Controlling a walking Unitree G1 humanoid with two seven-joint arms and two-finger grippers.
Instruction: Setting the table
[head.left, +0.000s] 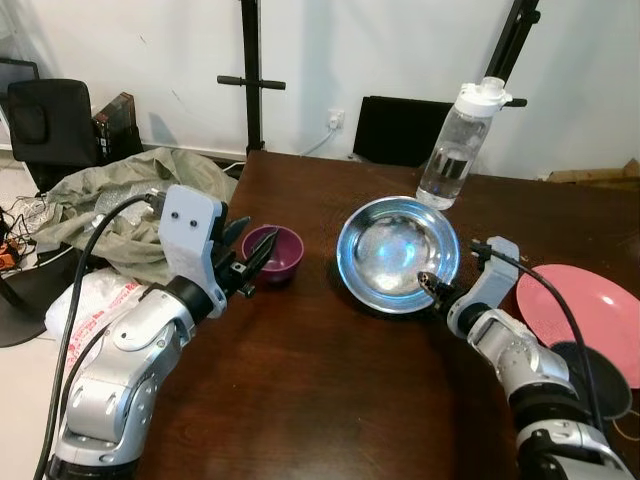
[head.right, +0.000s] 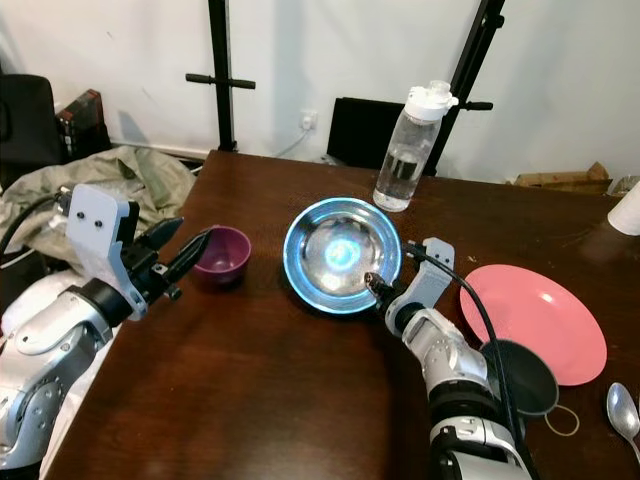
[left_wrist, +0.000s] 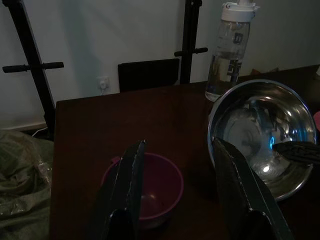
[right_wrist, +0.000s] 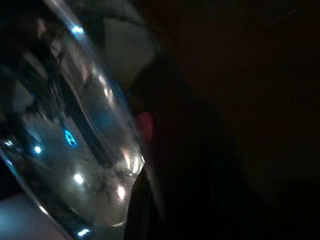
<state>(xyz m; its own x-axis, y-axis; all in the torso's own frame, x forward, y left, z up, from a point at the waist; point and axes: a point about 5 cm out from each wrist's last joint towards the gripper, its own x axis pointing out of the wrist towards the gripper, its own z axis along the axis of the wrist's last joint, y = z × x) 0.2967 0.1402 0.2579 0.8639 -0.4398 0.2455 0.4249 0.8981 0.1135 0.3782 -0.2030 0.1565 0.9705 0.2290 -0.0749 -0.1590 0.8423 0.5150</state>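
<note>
A steel bowl (head.left: 398, 252) is held tilted over the middle of the dark wooden table (head.left: 330, 400). My right gripper (head.left: 432, 285) is at its near right rim, shut on the rim, with one black finger (left_wrist: 296, 150) reaching inside the bowl. A small purple bowl (head.left: 273, 251) sits left of the steel bowl. My left gripper (head.left: 245, 255) is open up in the air near the purple bowl, higher than its rim. Its fingers (left_wrist: 127, 195) straddle the purple bowl (left_wrist: 147, 187) in the left wrist view without touching it.
A clear water bottle (head.left: 460, 140) stands behind the steel bowl. A pink plate (head.right: 535, 320), a dark round lid (head.right: 522, 376) and a spoon (head.right: 624, 406) lie at the right. A heap of cloth (head.left: 120, 200) lies off the table's left edge.
</note>
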